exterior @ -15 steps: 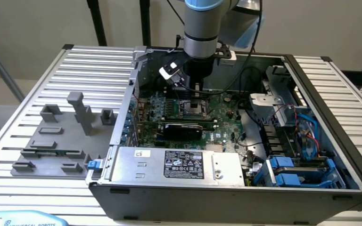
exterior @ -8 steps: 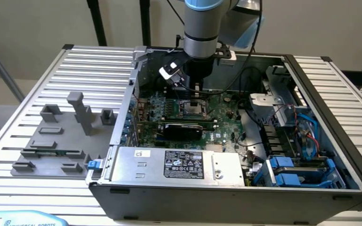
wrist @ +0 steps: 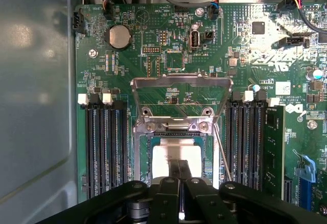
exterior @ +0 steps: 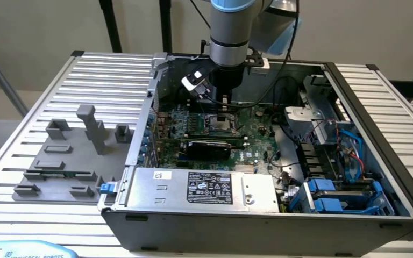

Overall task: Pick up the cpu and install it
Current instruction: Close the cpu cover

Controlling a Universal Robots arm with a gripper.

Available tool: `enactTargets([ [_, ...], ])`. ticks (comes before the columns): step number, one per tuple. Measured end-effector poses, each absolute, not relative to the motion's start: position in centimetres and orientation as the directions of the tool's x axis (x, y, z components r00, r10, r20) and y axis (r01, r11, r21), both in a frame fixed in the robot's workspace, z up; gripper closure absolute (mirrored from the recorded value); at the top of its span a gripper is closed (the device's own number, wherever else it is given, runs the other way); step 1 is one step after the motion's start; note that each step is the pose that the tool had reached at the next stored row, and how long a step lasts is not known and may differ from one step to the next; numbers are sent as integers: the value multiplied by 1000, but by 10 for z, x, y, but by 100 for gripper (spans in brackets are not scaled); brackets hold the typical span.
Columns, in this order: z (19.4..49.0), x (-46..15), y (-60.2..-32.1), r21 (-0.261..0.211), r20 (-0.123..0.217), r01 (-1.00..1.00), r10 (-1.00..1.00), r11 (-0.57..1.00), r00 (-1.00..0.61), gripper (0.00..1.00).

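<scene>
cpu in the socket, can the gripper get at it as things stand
Likely yes: the gripper hangs right above the cpu, the socket's metal frame is swung open, and the case stands open.

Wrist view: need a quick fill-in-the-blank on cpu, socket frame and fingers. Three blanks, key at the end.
1. On the motherboard, the cpu sits in the ___.
2. The metal retention frame beside it is swung ___.
3. The fingers over the cpu are ___.
Missing words: socket; open; shut.
</scene>
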State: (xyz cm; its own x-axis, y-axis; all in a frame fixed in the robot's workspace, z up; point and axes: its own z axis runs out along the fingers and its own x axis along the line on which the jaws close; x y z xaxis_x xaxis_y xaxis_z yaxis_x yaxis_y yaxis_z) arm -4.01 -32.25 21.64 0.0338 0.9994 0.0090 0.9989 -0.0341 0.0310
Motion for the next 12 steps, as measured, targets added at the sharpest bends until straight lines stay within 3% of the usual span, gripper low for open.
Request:
enactTargets([
  [12, 222, -33, -328, 21, 11, 999, 999, -34, 34, 89],
])
